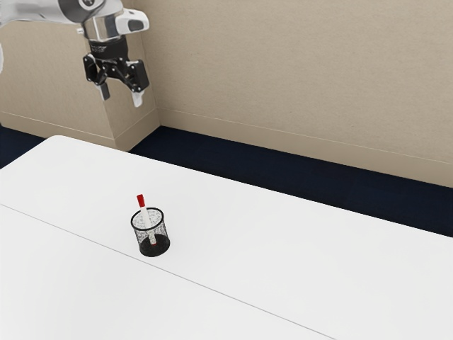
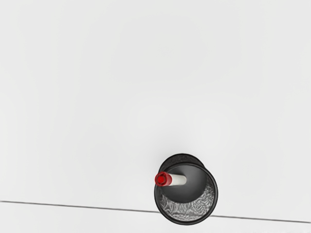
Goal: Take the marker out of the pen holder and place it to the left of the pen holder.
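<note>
Marker (image 1: 144, 214) and pen holder (image 1: 161, 230) are together in the lower left part of the exterior view, the marker inside the holder. It stands at a tilt, its top leaning toward the exterior view's left. The red cap (image 1: 141, 201) sticks up above the black rim, and the white body runs down inside the mesh wall to the dark base, where a bit of red shows at the lower end. The holder itself is upright on the white table (image 1: 297, 262), which spreads across the lower part of the frame.

The black gripper (image 1: 121, 98) hangs in the upper left of the exterior view, high up and well apart from the holder. Its two fingers are spread wide with a plain gap between them, and nothing is held there. The pale arm (image 1: 42, 11) comes in from the upper left corner and ends at this gripper.

A thin dark seam (image 1: 233, 299) crosses the tabletop from the left edge of the exterior view down toward the lower right, passing close by the base of the holder. Behind the table, a strip of dark blue floor (image 1: 297, 180) shows, and a beige wall (image 1: 283, 71) takes up the top of the frame.

The wrist view looks down on the open mouth of the holder. The round end of the cap faces the camera and overlaps the rim, while the white body slants into the holder. Part of the seam is hidden behind the holder.
</note>
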